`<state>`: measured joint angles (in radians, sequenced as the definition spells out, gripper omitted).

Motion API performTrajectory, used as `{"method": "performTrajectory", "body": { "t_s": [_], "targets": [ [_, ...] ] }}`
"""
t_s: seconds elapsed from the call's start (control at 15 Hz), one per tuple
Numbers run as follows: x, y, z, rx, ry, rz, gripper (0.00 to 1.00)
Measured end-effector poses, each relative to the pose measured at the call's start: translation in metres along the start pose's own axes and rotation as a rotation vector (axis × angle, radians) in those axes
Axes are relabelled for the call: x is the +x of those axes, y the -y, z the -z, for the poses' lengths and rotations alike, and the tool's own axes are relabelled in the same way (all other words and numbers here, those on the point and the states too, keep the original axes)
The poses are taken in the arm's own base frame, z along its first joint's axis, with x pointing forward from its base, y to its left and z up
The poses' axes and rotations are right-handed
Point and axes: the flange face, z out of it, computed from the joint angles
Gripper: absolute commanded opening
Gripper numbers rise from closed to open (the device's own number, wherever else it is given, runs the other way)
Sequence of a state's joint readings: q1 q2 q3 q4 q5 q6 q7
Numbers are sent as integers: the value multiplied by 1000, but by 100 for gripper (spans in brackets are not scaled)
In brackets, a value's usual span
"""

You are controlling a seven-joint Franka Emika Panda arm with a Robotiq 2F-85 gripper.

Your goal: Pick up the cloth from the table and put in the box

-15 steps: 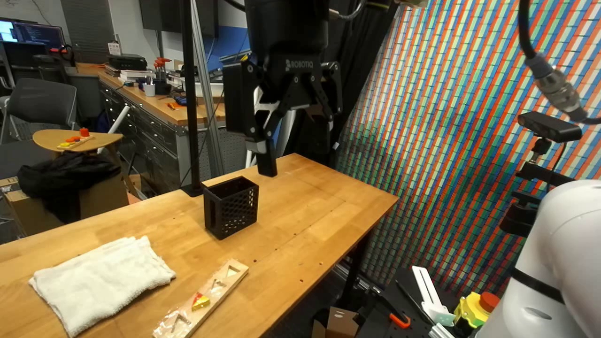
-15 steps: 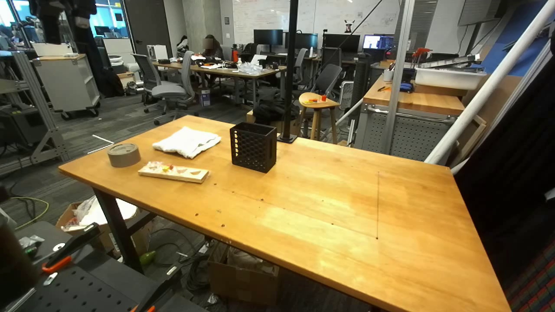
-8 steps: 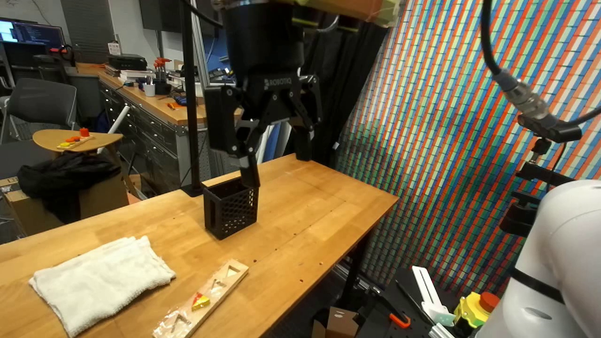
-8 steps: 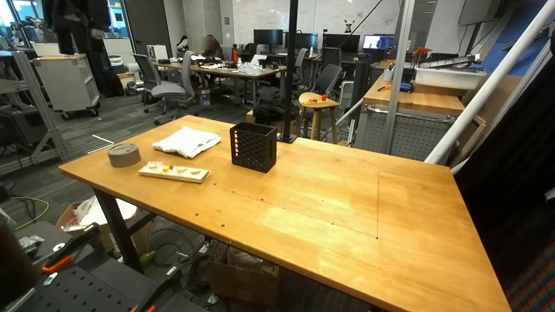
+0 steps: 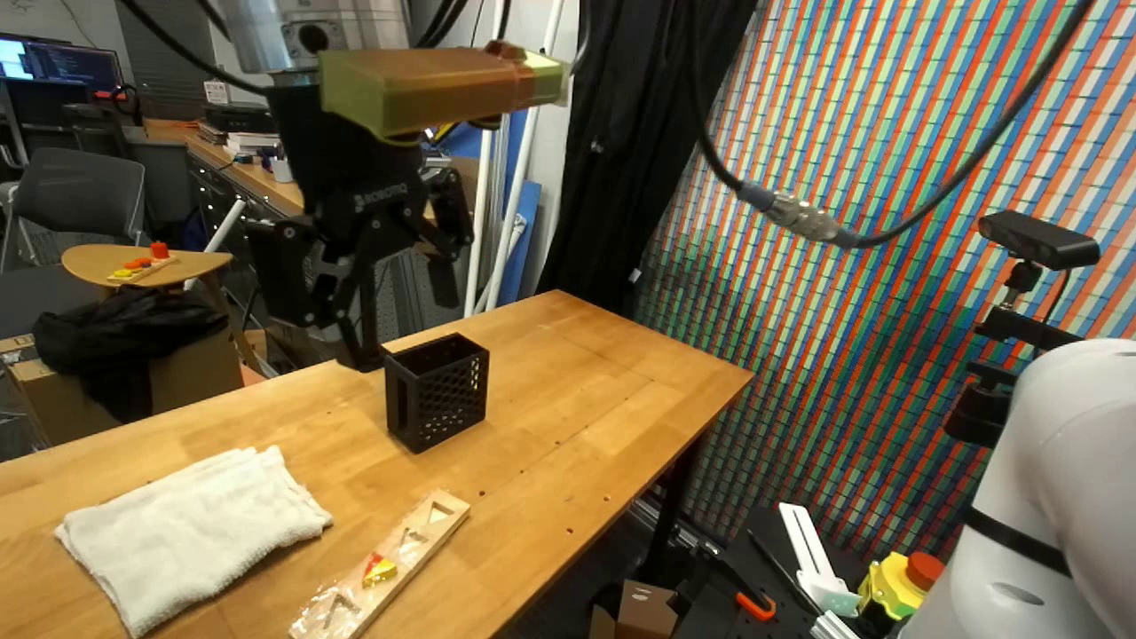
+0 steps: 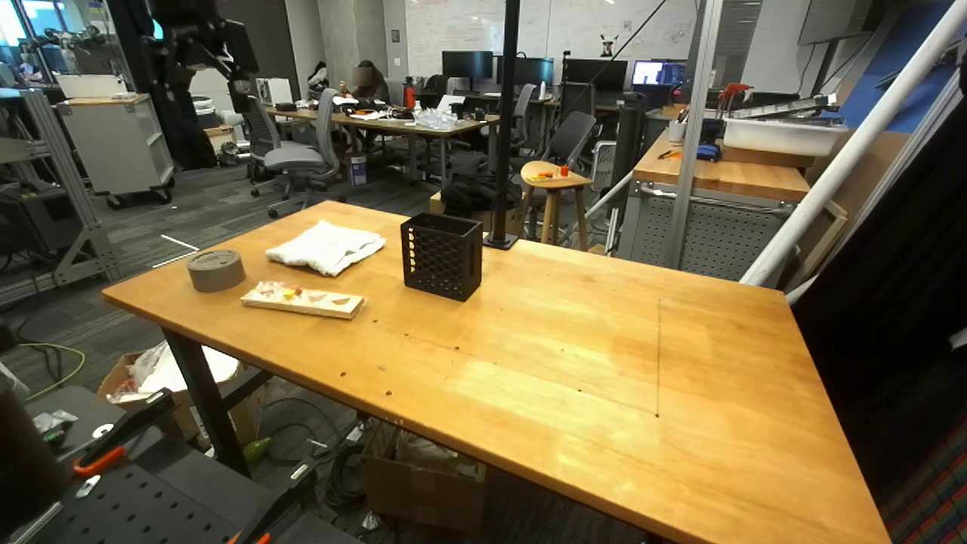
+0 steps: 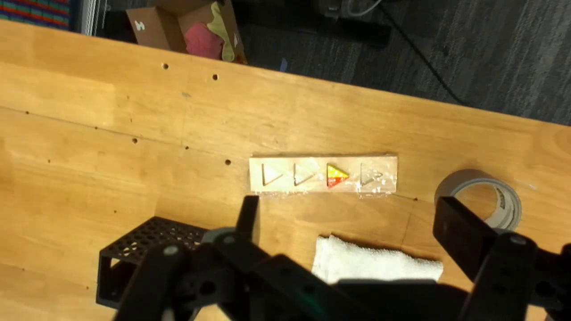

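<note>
With jaws spread wide and empty, the gripper [image 7: 349,217] has swung closer to the white cloth [image 5: 191,532], which lies on the wooden bench [image 5: 568,399] apart from the black box [image 5: 439,404], so the reach seems under way, the grasp not yet made.

Free room above the cloth [image 5: 191,531]

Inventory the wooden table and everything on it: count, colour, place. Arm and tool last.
Table: one, light brown, foreground.
Cloth: one, off-white, on the table.
Post: one, black, at a table edge.
Box: one, black, near the post.
Wooden strip: one, pale, near the cloth.
Triangular piece: one, red-yellow, in the strip.
Tape roll: one, grey, near a table end.
Arm: one, white and silver, in an exterior view.
Tool: one, black, open above the table.
</note>
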<state>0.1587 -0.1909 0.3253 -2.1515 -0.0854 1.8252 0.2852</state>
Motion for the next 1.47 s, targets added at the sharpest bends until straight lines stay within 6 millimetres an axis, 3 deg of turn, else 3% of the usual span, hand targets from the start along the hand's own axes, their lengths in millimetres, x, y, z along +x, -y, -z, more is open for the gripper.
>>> {"method": "performTrajectory", "body": {
  "t_s": [0.47,0.93,1.2,1.47],
  "targets": [
    [83,47,-24,-21,-10,120,100],
    [169,106,-74,-71,-23,266,100],
    [214,117,-98,-115,-37,369,100],
    [250,113,-130,-110,-30,434,100]
  ]
}}
